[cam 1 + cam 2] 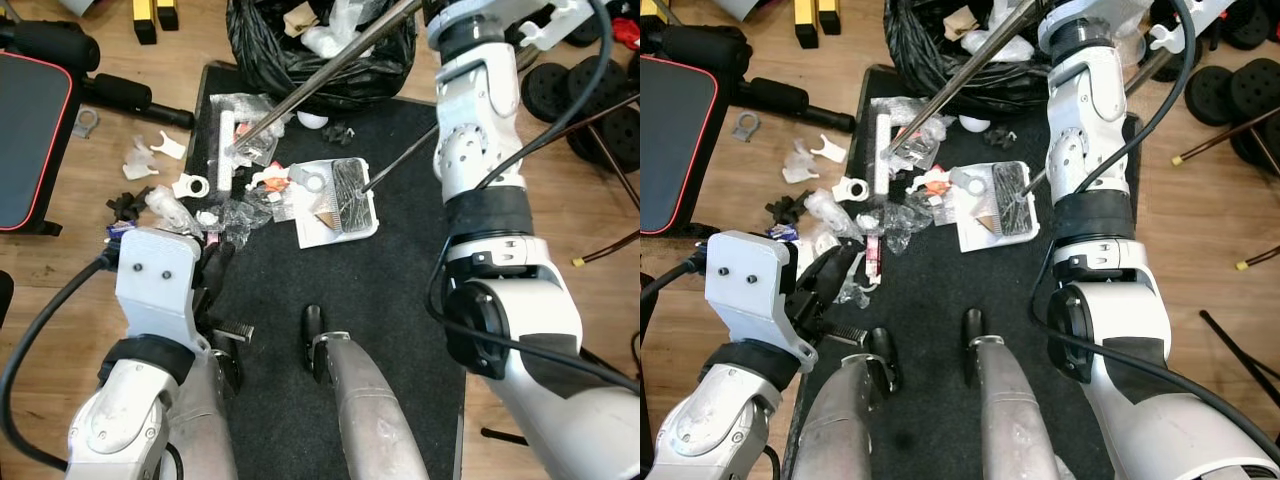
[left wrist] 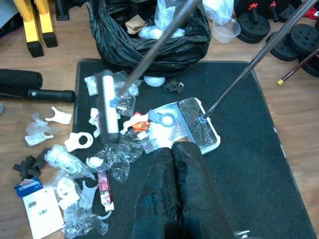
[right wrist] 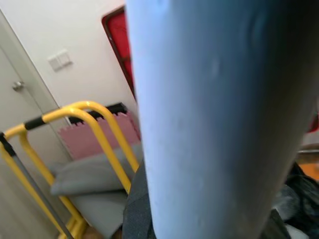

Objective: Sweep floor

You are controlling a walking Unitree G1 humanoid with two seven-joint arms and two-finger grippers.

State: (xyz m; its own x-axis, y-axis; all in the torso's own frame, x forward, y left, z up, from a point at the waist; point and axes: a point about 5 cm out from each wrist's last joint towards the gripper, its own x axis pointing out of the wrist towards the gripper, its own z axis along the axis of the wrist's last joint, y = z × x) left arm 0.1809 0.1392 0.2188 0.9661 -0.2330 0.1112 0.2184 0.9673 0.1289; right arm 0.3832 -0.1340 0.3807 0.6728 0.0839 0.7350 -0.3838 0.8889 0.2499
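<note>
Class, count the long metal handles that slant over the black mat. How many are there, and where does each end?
2. One handle ends at the white broom head on the black mat's left side. The other handle ends at the dustpan near the mat's middle.

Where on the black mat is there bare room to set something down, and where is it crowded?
Free: the black mat right of the dustpan, out to the wood floor. Crowded: left of the dustpan, around the broom head, with wrappers and plastic scraps up to the black trash bag.

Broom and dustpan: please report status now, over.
Left pincer shut, low over mat. Broom head on mat's far-left edge, amid litter. Dustpan on mat, part loaded. Scraps on wood floor to left; bin bag beyond.
</note>
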